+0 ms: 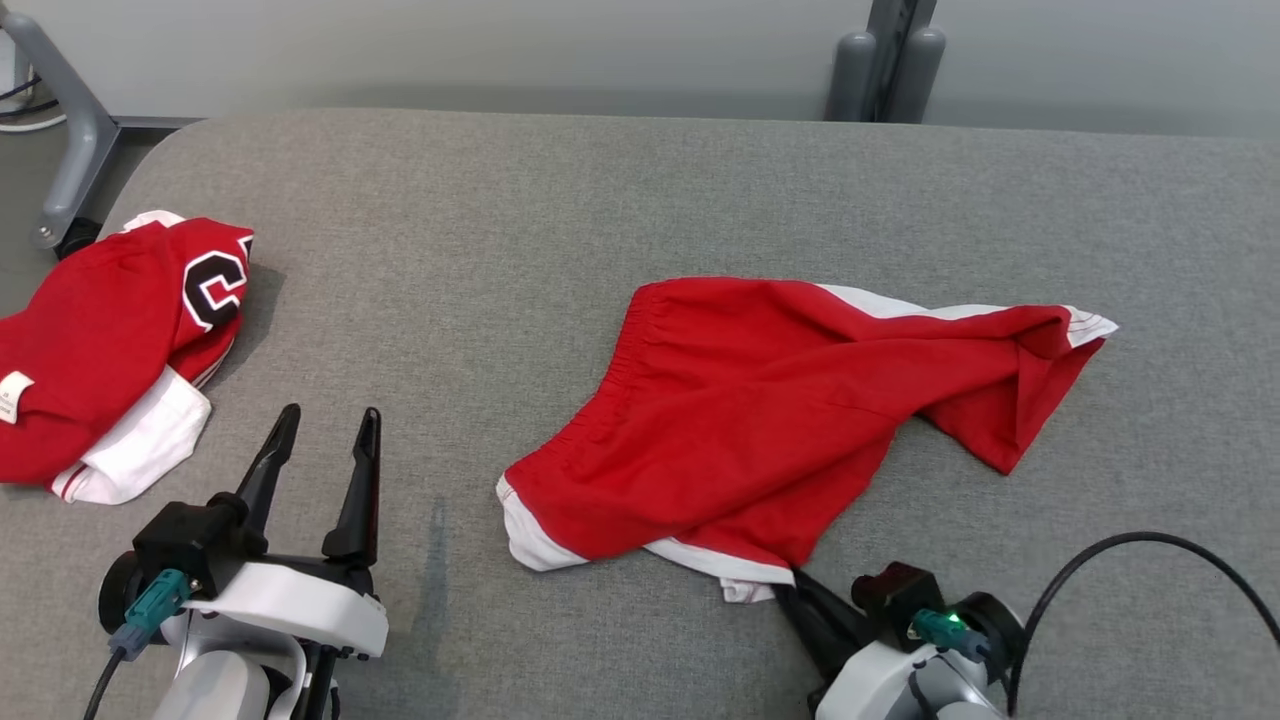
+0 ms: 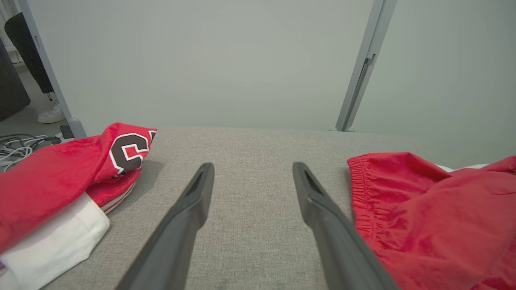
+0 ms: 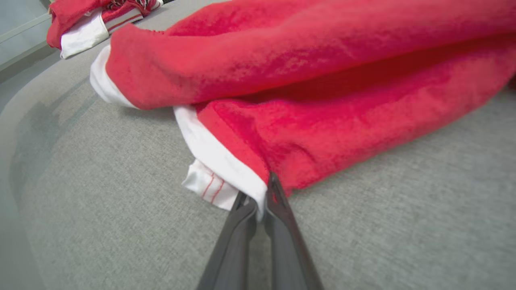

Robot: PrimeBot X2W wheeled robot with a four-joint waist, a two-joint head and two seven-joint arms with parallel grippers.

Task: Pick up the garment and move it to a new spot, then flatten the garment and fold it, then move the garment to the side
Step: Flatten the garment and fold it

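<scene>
The garment (image 1: 760, 420) is a pair of red shorts with white side stripes and an elastic waistband, lying crumpled on the grey padded table (image 1: 560, 200). In the right wrist view my right gripper (image 3: 260, 193) is shut on the white-trimmed hem of the garment (image 3: 306, 100) at its near corner. The head view shows that right gripper (image 1: 795, 580) at the garment's lower edge. My left gripper (image 1: 325, 420) stands open above bare table, left of the garment. Between its spread fingers (image 2: 193, 209) lies only grey cloth, with the garment's waistband (image 2: 363, 189) to the right.
A second red and white garment with a black letter (image 1: 110, 350) lies bunched at the table's left edge. A grey metal stand (image 1: 70, 140) is off the far left corner and a post (image 1: 885, 60) behind the table. A black cable (image 1: 1100, 560) loops by my right wrist.
</scene>
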